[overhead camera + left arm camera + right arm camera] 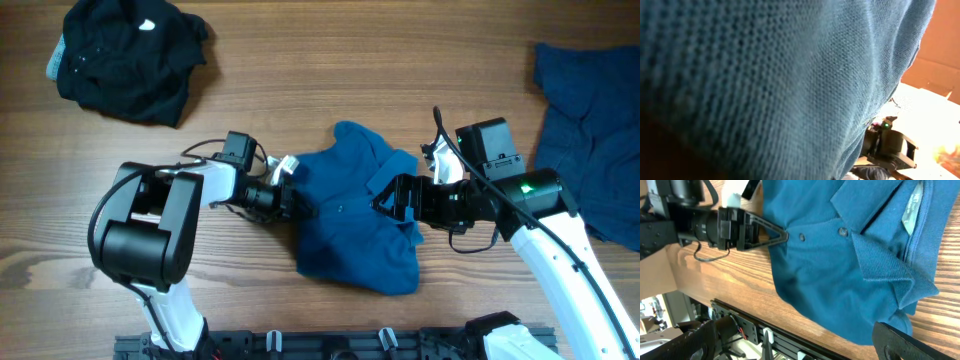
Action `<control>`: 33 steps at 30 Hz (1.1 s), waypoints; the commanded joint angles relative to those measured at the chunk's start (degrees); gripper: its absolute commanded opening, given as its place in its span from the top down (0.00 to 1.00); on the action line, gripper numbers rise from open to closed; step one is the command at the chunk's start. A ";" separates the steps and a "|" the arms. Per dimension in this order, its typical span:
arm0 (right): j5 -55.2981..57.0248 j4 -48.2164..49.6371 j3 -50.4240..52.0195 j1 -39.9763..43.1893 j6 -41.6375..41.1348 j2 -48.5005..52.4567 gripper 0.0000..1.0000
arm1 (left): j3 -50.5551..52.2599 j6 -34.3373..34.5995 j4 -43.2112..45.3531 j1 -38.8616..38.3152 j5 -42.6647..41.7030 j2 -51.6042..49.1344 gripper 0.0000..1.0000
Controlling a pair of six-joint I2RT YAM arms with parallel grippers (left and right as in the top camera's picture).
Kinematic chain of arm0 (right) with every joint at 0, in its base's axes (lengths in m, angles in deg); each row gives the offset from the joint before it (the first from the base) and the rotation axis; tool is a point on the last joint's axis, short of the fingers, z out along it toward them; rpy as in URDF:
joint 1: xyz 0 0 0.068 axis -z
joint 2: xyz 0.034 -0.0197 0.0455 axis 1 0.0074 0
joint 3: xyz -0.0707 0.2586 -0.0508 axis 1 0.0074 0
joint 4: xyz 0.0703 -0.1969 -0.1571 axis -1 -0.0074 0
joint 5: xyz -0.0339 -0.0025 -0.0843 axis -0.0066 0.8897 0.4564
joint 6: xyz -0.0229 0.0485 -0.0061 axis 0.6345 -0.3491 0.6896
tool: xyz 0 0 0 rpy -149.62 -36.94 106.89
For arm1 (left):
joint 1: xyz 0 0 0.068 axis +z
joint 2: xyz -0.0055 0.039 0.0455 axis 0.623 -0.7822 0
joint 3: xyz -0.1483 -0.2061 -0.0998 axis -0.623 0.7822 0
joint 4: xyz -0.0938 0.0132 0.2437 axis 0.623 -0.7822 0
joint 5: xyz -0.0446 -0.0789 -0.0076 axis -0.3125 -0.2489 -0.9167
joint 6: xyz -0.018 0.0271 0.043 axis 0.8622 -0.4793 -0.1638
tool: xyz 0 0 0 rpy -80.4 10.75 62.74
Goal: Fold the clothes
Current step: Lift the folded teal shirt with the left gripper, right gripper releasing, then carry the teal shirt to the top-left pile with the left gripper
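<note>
The medium-blue polo shirt lies crumpled mid-table, collar and buttons up. My left gripper is shut on its left edge; the right wrist view shows its jaws pinched together on the cloth beside a button. In the left wrist view blue knit fills the frame and hides my own fingers. My right gripper hovers open over the shirt near the collar, nothing between its fingers. A black garment lies far left, a darker blue one at the right edge.
A black rail runs along the table's near edge, close below the shirt. Both arms meet over the middle. Bare wood shows between the three garments.
</note>
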 commanded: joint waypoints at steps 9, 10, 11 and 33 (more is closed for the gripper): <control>1.46 -3.45 -0.37 0.07 2.73 -0.79 0.00 | -27.23 -0.17 -6.32 0.07 29.07 -1.38 0.96; 1.81 -3.91 -0.37 0.07 2.73 -0.76 0.00 | -29.27 -1.46 -6.73 0.26 30.71 -1.38 0.96; 2.36 -4.50 -0.37 0.07 2.73 -0.76 0.00 | -31.04 -2.49 -6.84 0.52 32.28 -1.38 0.96; 2.97 -10.14 -0.37 0.07 0.94 -0.76 0.00 | -43.08 -8.79 13.27 19.91 41.83 -1.38 0.96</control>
